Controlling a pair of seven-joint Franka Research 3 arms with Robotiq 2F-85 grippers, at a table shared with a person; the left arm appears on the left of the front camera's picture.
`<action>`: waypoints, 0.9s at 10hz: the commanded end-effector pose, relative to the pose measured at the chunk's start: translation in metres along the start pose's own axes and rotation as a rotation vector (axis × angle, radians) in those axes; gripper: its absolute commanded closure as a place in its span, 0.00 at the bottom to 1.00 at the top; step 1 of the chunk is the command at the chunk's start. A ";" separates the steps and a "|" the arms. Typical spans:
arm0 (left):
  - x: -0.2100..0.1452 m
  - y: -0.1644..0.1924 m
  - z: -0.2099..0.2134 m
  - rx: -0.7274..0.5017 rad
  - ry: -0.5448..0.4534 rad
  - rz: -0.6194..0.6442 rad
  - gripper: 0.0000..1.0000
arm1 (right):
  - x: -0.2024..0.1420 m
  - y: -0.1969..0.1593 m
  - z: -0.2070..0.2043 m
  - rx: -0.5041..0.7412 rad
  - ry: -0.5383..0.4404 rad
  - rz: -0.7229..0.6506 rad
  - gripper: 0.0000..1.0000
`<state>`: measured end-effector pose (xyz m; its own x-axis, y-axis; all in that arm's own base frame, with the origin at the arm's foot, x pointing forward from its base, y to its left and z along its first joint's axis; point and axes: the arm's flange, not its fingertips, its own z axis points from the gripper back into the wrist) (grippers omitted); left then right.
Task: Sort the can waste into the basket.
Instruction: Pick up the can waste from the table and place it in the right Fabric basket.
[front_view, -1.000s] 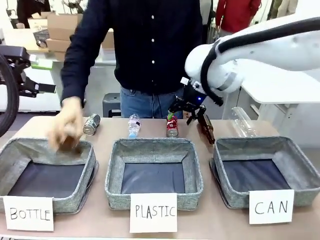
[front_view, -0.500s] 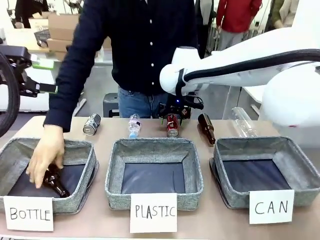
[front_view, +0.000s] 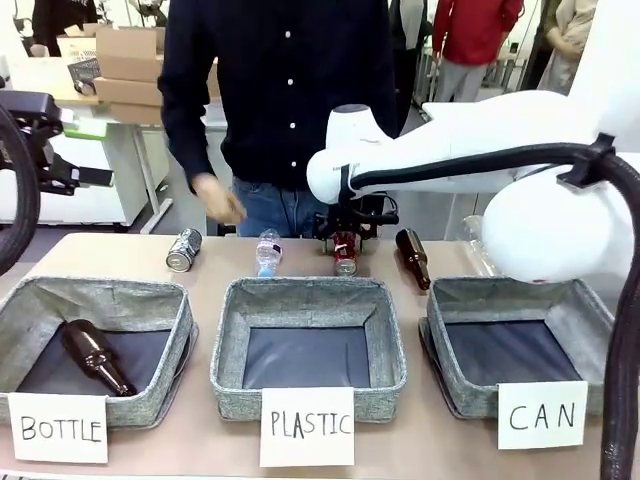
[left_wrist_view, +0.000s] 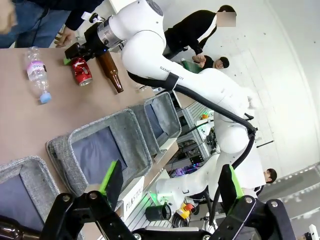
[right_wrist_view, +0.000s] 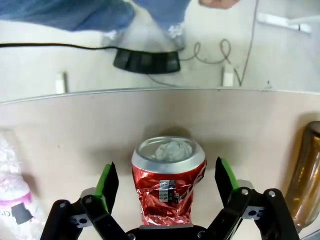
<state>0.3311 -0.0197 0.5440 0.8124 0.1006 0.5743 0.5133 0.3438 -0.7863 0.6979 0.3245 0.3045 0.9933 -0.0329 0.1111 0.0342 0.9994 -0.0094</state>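
**Red can: grasp stage**

Red can (front_view: 345, 253): crumpled, at the table's far edge.
Right gripper (right_wrist_view: 165, 175): wide, a finger on each side of the can, not yet gripping.
Left gripper (left_wrist_view: 170, 175): wide, empty.
Next move, as judged: close on the can, lift it clear and carry it to the CAN basket (front_view: 500, 290), front right.
Pepsi can (front_view: 183, 248): well apart, far left.

1. We see a grey fabric bin (front_view: 100, 292) at the table's (front_view: 60, 255) left, fronted by a white card (front_view: 57, 428) reading "BOTTLE". A brown glass bottle (front_view: 95, 355) lies inside it.
2. We see the middle bin (front_view: 305, 290) behind its "PLASTIC" card (front_view: 307, 425).
3. Beyond that bin, we find a small clear plastic bottle (front_view: 267, 250) lying on its side. A second brown bottle (front_view: 413, 257) lies farther right.
4. We note cardboard boxes (front_view: 125, 55) stacked in the background, far left.
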 end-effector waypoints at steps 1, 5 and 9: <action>0.001 0.000 -0.002 -0.020 -0.011 -0.025 0.00 | 0.002 0.002 0.007 -0.043 -0.014 -0.002 0.34; 0.001 0.000 -0.002 -0.020 -0.011 -0.025 0.00 | 0.000 -0.002 0.007 -0.055 -0.003 0.000 1.00; 0.001 0.000 -0.002 -0.020 -0.011 -0.025 0.00 | 0.000 -0.009 0.007 0.014 0.054 0.017 0.96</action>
<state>0.3308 -0.0197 0.5440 0.8126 0.0988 0.5744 0.5147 0.3410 -0.7867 0.6973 0.3185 0.3041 0.9959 -0.0346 0.0838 0.0361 0.9992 -0.0167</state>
